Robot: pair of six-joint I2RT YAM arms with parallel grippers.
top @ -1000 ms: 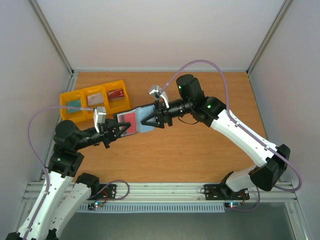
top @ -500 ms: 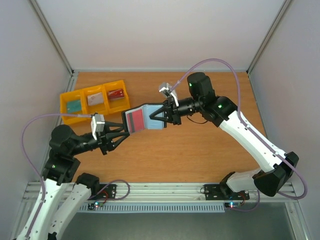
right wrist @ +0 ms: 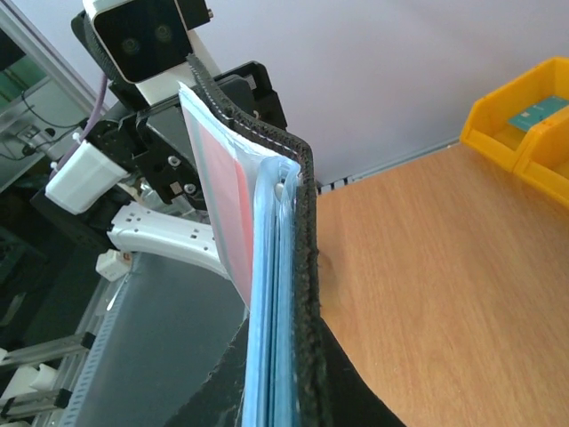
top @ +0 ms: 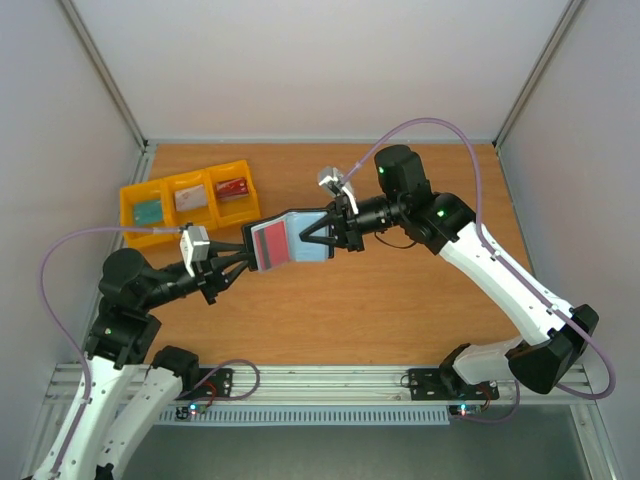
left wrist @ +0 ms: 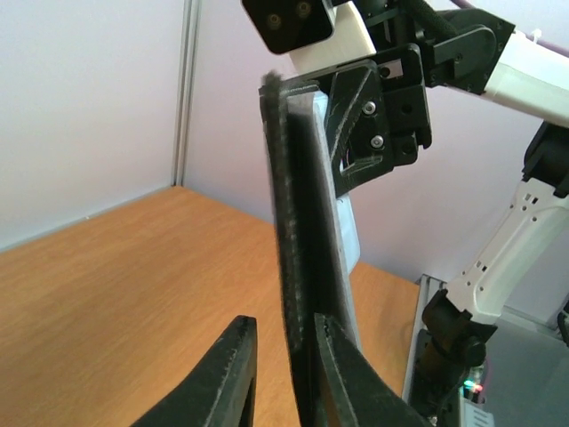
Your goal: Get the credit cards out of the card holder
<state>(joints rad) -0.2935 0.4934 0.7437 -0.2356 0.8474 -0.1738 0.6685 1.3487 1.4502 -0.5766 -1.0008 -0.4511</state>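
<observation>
The card holder [top: 293,254] hangs in the air above the table, open, with its grey-blue pockets facing up. A dark red card [top: 266,243] lies in its left half. My right gripper [top: 303,238] is shut on the holder's right half. In the right wrist view the holder [right wrist: 307,285] stands edge-on between the fingers [right wrist: 356,396], and the red card [right wrist: 222,209] sits in its clear pocket. My left gripper [top: 243,263] is open. Its jaws straddle the holder's left edge [left wrist: 289,222], which touches the right finger [left wrist: 342,378] and stands apart from the left one. The other cards are hidden.
A row of yellow bins [top: 190,178] stands at the back left of the wooden table [top: 400,310], holding a teal, a whitish and a red card. Grey walls close in the table on three sides.
My right gripper carried the holder to the right and a little up. My left gripper opened a little around the holder's left edge.
</observation>
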